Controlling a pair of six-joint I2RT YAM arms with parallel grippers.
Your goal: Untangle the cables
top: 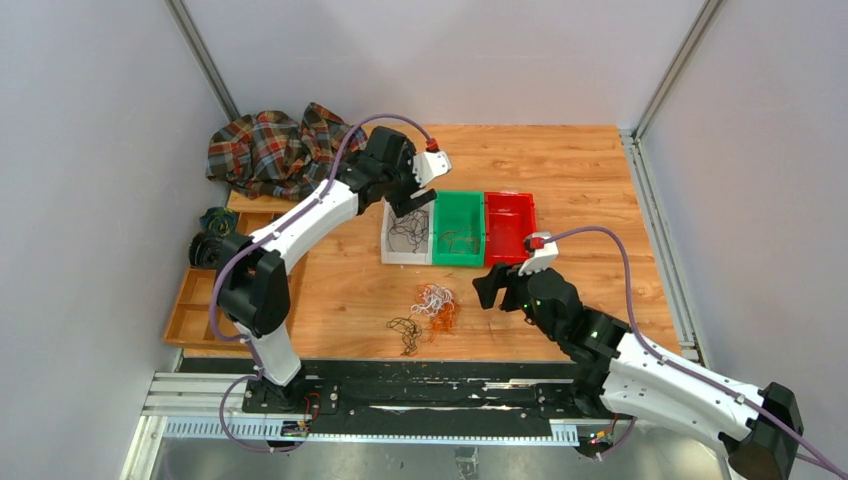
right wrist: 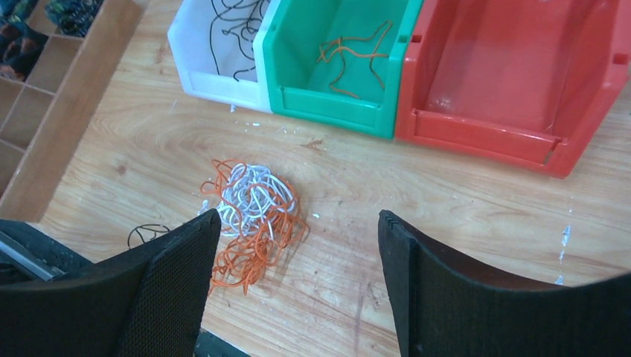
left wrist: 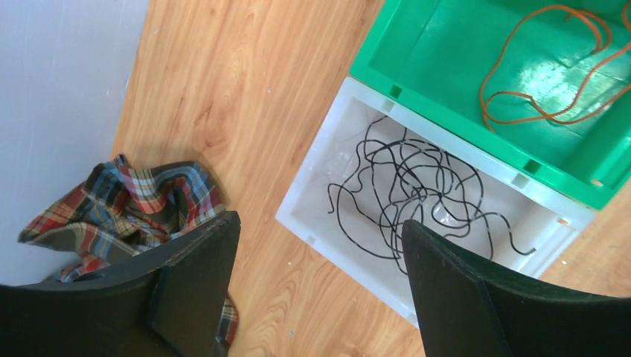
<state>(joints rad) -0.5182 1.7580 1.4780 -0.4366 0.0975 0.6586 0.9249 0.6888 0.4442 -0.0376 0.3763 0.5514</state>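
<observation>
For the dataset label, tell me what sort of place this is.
Likely a robotics lab work cell, not a home: a wooden table walled in by plain panels, two robot arms bolted to a rail at its near edge, and coloured sorting bins holding cables.

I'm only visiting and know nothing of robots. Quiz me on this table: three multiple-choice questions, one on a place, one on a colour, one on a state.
1. Which bin holds the black wires?
A white
B green
C red

2. What colour are the wires in the green bin?
A white
B orange
C blue

3. The left end effector is:
A shut on a wire
B shut on cloth
C open, empty

Answers:
1 A: they lie curled in the white bin.
2 B: orange wires lie on its floor.
3 C: its fingers stand wide apart with nothing between them.
</observation>
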